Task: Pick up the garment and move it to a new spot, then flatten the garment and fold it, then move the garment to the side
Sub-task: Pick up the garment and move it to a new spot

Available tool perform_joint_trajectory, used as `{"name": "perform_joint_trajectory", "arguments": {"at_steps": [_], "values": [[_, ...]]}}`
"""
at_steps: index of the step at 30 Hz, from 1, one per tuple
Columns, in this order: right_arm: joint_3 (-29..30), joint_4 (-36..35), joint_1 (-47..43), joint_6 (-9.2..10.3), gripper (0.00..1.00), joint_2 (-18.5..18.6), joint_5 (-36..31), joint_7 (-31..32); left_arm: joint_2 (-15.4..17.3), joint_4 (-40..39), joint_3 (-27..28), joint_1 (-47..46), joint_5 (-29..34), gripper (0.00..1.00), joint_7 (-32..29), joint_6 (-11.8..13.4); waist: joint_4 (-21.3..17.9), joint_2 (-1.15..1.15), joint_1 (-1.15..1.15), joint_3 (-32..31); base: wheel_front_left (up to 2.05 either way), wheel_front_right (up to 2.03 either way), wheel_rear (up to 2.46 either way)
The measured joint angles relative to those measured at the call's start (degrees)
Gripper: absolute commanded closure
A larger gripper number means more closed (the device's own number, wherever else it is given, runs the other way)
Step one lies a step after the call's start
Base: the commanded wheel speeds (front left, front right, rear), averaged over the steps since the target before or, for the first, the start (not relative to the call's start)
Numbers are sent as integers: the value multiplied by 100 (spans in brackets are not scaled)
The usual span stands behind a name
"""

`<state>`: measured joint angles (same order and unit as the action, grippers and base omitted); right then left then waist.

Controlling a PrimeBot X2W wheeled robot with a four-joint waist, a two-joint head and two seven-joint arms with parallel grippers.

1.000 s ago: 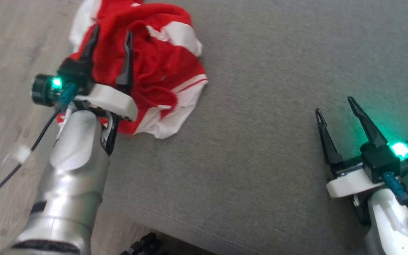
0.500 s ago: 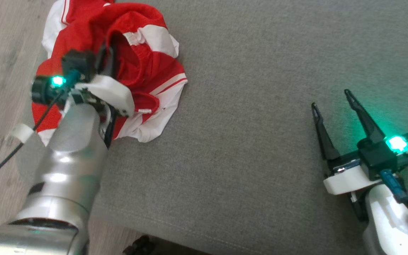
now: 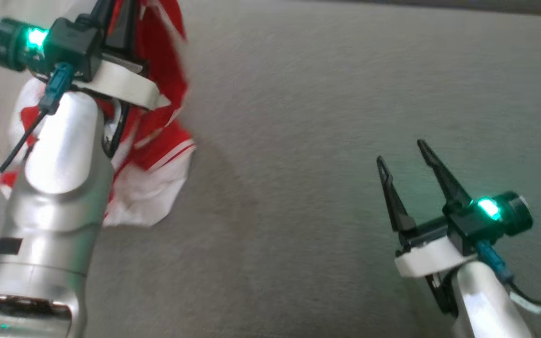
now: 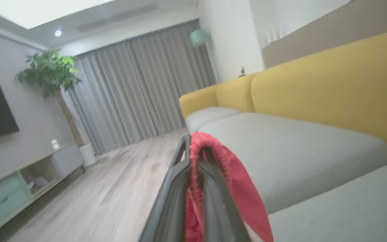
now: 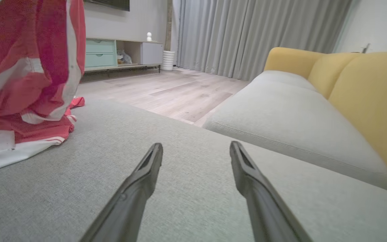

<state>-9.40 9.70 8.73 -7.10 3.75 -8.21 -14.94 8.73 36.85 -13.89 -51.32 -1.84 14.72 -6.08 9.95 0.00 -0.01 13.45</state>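
Grey sofa cushion, red-and-white garment hanging lengthwise from left gripper, jaws pinched on its red edge, long axis near vertical, lower end pooled at cushion's left, right gripper jaws wide, well apart.

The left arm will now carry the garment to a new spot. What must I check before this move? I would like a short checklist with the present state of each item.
1. Left gripper shut on the garment: ok, red cloth is pinched in it.
2. Garment wholly off the grey cushion: not ok, its white lower part rests on it.
3. Right gripper open and apart from the cloth: ok.
4. Bare cushion beside the garment for laying it down: ok.
5. Hold firm enough for carrying: cannot tell.
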Motion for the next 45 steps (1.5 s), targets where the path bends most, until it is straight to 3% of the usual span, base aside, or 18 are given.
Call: {"name": "perform_joint_trajectory", "arguments": {"at_steps": [7,16,20,25,26,27,28,33,37,45], "values": [[-19,-175,-455,0,0,-35,442,1,91,-593,-458,-230,-4,100,-105,-101,-1093,0,0,-599,0,0,0],[-80,-525,-424,0,0,-63,799,5,26,-546,-1029,-1265,-69,100,-193,-151,-2509,0,0,-862,0,0,0],[-53,-673,-279,0,0,-63,950,5,-34,-349,-1637,-1045,-183,100,-76,-151,-2814,0,1,-628,0,0,0],[-79,-598,-228,0,0,-69,1020,5,-41,119,-2017,450,-387,100,-25,-151,-2859,0,4,-235,0,0,0],[-87,-560,-230,0,0,-71,1021,5,-41,112,-2026,802,-416,98,-25,-137,-2839,0,4,-191,0,0,0],[-90,-520,-229,0,0,-74,1025,5,-51,99,-2015,1128,-480,53,-26,-88,-2803,0,4,-169,0,0,0],[-100,-488,-229,0,0,-77,1024,5,-64,71,-1963,1438,-557,0,-26,-23,-2759,0,3,-162,0,0,0],[23,-278,-353,0,0,-96,959,5,-159,-588,-1386,2920,-791,0,-26,515,-2461,0,1,-394,0,0,0],[191,-89,-819,0,0,-99,942,5,-294,-1267,-928,4074,-843,0,-26,787,-2213,0,0,-728,0,0,0],[320,109,-1452,0,0,-107,976,7,-455,-2566,14,5715,-876,0,-26,915,-1643,0,-1,-1318,0,0,0]]}}
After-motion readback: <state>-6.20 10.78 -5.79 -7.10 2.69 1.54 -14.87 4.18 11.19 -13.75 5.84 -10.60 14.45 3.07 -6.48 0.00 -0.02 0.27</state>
